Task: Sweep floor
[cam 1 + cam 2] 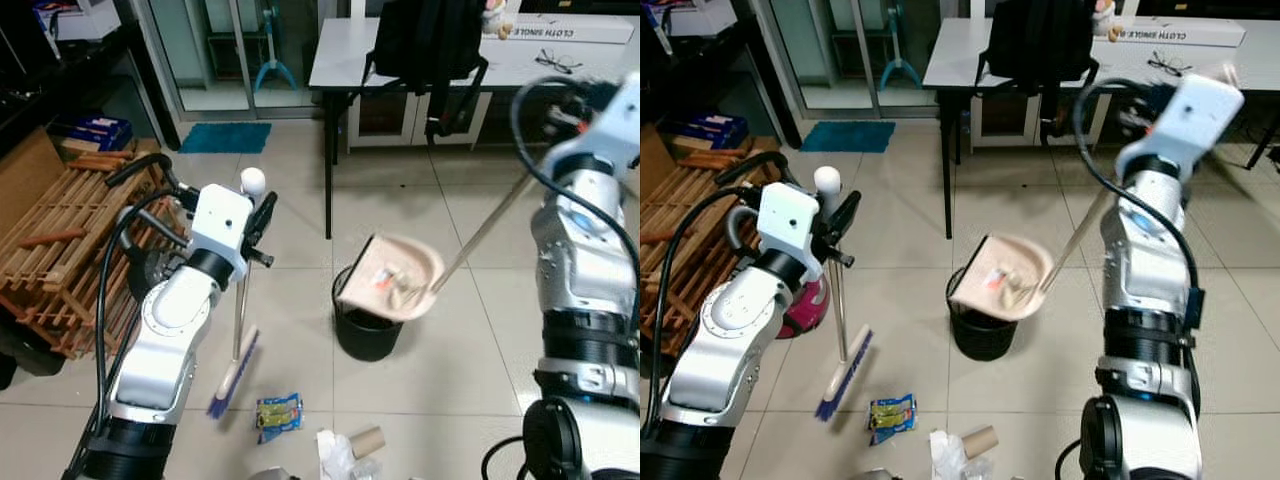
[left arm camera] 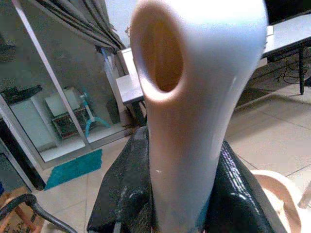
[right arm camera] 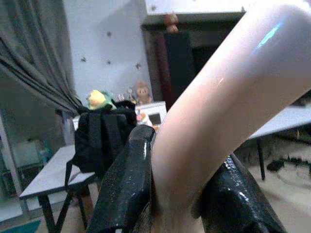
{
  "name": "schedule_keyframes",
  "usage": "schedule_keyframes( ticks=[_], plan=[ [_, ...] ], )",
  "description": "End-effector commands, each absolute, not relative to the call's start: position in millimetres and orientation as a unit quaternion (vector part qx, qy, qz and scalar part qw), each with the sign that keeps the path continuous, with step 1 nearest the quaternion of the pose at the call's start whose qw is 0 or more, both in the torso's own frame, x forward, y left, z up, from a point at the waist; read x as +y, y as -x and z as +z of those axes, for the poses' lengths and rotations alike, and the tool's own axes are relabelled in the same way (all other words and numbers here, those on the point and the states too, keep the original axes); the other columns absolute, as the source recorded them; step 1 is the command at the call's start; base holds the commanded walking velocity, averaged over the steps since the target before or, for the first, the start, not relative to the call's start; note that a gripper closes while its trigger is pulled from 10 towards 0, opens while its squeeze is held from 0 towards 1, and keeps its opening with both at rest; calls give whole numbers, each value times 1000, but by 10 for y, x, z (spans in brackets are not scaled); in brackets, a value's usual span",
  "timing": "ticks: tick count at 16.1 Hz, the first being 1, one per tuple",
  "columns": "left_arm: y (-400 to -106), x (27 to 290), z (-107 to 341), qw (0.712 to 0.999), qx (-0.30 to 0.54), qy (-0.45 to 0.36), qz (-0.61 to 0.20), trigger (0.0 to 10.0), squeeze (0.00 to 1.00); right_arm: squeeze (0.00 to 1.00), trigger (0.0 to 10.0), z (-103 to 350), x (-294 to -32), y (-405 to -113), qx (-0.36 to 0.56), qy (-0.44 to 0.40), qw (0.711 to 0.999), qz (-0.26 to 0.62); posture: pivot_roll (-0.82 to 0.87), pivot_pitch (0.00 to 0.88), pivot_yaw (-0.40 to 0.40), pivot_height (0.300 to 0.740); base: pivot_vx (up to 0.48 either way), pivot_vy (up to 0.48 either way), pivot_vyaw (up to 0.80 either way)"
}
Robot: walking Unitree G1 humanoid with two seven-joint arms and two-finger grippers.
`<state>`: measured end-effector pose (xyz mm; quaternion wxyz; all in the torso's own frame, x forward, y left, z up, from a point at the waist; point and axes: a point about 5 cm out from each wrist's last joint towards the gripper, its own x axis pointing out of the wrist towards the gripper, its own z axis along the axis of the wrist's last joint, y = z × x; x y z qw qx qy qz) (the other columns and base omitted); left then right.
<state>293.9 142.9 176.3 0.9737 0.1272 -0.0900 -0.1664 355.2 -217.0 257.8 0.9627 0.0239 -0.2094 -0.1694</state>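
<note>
1 broom (image 1: 232, 377), 1 dustpan (image 1: 392, 278), 1 bin (image 1: 366, 332)

Dustpan (image 1: 392, 277) tipped over bin (image 1: 366, 328), broom (image 1: 236, 350) to its left, litter (image 1: 279, 411) in front (table (image 1: 350, 50) behind)

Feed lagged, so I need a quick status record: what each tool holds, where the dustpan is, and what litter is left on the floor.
left tool: shut on broom handle, brush on floor
right tool: shut on dustpan handle
dustpan: tilted over black bin, scraps inside
litter left: snack packet, cardboard tube, crumpled paper
</note>
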Motion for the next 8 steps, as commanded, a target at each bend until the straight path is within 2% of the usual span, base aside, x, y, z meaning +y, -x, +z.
schedule_keyframes(
  ticks=[1,3,6,8],
  plan=[
    [-2934,1437,1822,972,-100,-136,-165,10000,0,0,10000,2777,-2100,-3569,-260,-15,953,-154,1,34,56,740,0,0,0],
    [-2925,1439,1818,972,-99,-136,-163,10000,0,0,10000,2776,-2040,-3621,-269,5,952,-145,6,36,52,740,0,0,0],
    [-2900,1466,1805,972,-98,-139,-160,10000,0,0,10000,2792,-1792,-3670,-296,45,951,-82,12,40,45,740,0,0,0],
    [-2896,1471,1797,972,-97,-143,-162,10000,0,0,10000,2796,-1541,-3604,-325,105,940,-18,11,43,44,740,0,0,0]
  ],
)
